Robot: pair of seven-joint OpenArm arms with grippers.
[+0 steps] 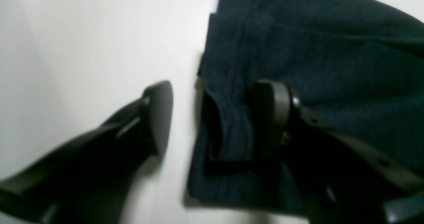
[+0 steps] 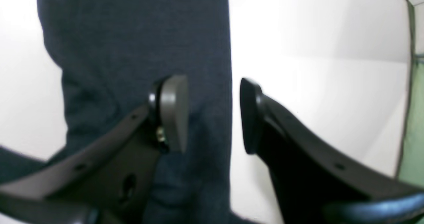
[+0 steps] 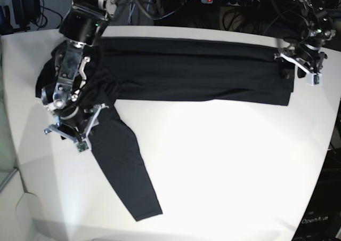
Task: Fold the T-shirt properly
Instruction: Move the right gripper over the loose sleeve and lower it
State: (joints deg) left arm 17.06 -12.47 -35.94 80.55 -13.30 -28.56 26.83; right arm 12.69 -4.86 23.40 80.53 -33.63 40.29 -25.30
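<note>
Straddling edges of the dark charcoal knit T-shirt [image 3: 192,73], both the left gripper [image 1: 218,118] and right gripper [image 2: 213,114] stand released, so each should bite deep before lifting

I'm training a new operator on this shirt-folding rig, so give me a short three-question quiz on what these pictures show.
1. True or false: the left hand has its jaws apart, one finger over the T-shirt and the other over the bare white table.
2. Where does the free long sleeve lie in the base view? A) folded over the body B) stretched out on the table, away from the body C) hanging off the table
3. Fill in: the right hand straddles the shirt's ____.

Key: 1 true; 2 B; 3 edge
</note>
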